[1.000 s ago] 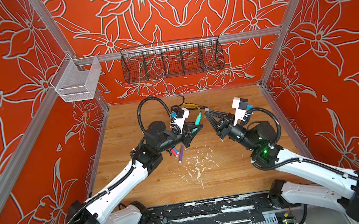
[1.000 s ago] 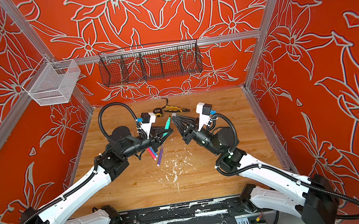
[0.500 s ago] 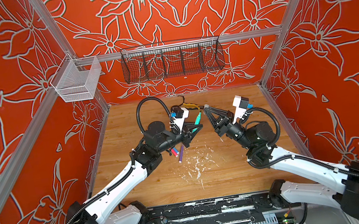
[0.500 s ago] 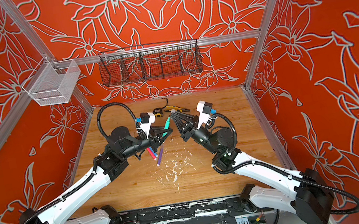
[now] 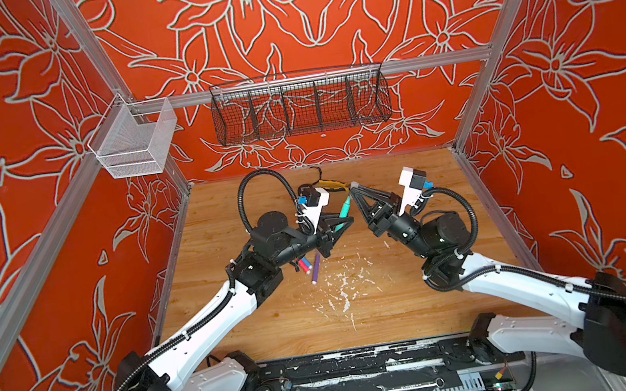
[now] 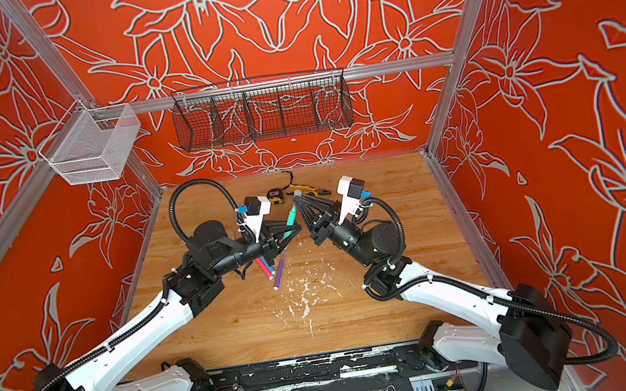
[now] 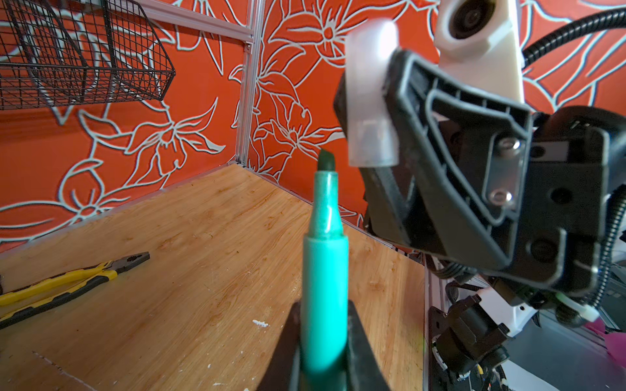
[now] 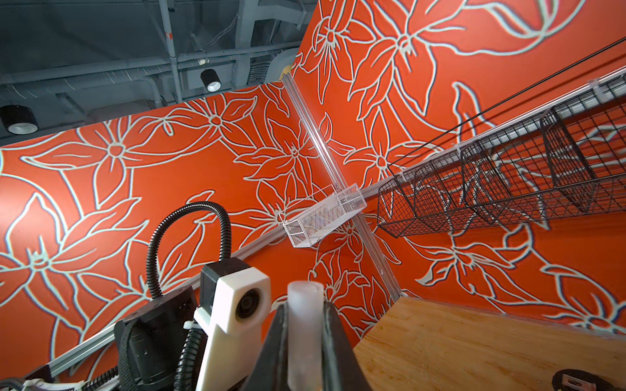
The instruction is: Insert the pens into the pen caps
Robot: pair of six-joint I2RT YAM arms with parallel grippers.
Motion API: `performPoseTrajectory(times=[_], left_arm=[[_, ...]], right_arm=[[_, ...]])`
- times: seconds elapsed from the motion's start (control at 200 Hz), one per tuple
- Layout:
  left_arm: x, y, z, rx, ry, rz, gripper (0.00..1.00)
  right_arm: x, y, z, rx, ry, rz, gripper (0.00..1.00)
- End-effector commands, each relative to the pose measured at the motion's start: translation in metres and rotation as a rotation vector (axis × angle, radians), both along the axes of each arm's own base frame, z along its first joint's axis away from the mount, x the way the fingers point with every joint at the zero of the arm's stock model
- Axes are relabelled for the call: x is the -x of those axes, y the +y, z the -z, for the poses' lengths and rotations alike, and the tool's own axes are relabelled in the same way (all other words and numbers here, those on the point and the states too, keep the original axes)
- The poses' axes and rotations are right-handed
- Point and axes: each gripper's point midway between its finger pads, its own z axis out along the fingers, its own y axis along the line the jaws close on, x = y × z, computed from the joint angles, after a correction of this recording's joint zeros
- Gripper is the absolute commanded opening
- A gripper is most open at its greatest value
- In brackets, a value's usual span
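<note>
Green pen (image 7: 325, 270), nib bare, clamped by its barrel in the left gripper (image 7: 323, 315). The nib stands just beside the open mouth of the clear pen cap (image 7: 369, 101), not yet inside. The right gripper (image 8: 304, 307) is closed on the cap. Both are held above the wooden table (image 5: 402, 296), where a pink-red pen (image 5: 304, 266) and a purple pen (image 5: 316, 268) lie side by side. Yellow-and-black pliers (image 7: 67, 279) lie near the back wall.
</note>
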Motion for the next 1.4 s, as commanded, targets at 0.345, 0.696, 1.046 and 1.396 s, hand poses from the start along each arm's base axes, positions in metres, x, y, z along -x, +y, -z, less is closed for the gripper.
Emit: performPoseTrajectory(times=[0.345,0.696,1.046,1.396], left_arm=[[0.007,0.002,-0.015,0.032,-0.044,0.013,0.00],[0.008,0.002,-0.014,0.032,-0.045,0.015,0.00],[0.008,0.002,-0.014,0.030,-0.045,0.015,0.00],[0.009,0.006,-0.016,0.035,-0.058,-0.003,0.00]], right_arm=[[0.001,0.000,-0.021,-0.045,-0.050,0.006,0.00],[-0.002,-0.007,-0.025,-0.058,-0.076,0.057,0.00],[-0.005,-0.002,-0.030,-0.051,-0.095,0.058,0.00],[-0.017,0.004,-0.011,-0.051,-0.040,0.059,0.00]])
